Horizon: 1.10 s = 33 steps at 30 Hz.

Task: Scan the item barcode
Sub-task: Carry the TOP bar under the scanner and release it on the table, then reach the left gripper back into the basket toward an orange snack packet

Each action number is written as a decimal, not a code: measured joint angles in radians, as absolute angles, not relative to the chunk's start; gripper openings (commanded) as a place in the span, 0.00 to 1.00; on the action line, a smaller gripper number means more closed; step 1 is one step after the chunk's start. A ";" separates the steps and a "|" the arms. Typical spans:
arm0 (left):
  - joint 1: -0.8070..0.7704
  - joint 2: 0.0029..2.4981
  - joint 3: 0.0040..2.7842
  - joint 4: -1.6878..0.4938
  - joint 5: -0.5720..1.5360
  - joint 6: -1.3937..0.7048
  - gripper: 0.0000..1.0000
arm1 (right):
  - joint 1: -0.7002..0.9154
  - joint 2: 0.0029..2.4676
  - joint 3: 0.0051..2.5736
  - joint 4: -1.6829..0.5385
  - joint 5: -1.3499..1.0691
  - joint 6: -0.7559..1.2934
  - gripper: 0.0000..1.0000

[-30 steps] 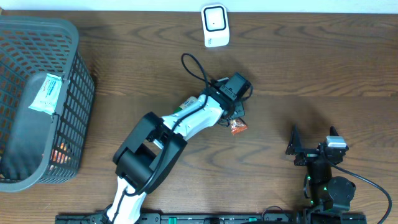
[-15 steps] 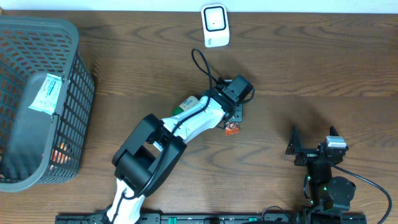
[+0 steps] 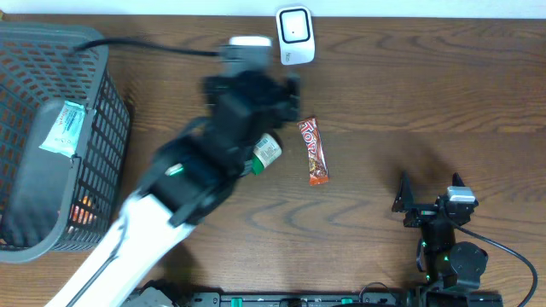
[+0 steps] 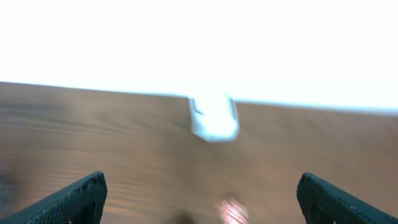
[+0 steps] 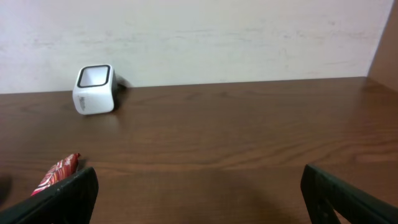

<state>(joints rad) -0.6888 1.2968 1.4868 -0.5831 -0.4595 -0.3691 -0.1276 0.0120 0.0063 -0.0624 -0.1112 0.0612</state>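
Note:
The item, a red-orange candy bar, lies flat on the wooden table below the white barcode scanner, and nothing holds it. My left gripper is lifted high above the table, blurred, left of the bar. In the left wrist view it stands open, with the blurred scanner ahead and the bar low between the fingers, far below. My right gripper rests open at the front right. Its own view shows the scanner and the bar's end at the left.
A grey mesh basket stands at the left edge with a pale packet inside. A small green-and-white bottle lies beside the left arm. A wall runs along the table's far edge.
The left gripper opened and let go of the candy bar, which now lies flat on the table. The left arm rose and swung back to the left. The right arm stayed still.

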 measured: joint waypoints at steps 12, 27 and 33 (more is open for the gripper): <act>-0.105 1.052 1.487 -0.711 -0.720 -0.381 0.98 | -0.128 0.012 0.006 -0.063 -0.112 0.061 0.99; 0.380 1.160 1.482 -1.040 -0.683 -0.726 0.98 | -0.128 0.012 0.006 -0.062 -0.111 0.061 0.99; 0.449 1.278 1.477 -1.019 -0.677 -0.749 0.98 | -0.128 0.012 0.006 -0.062 -0.111 0.061 0.99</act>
<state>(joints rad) 0.4492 1.2778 1.4769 -1.0191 -0.6773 -0.7494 -0.1276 0.0120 0.0063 -0.0624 -0.1112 0.0612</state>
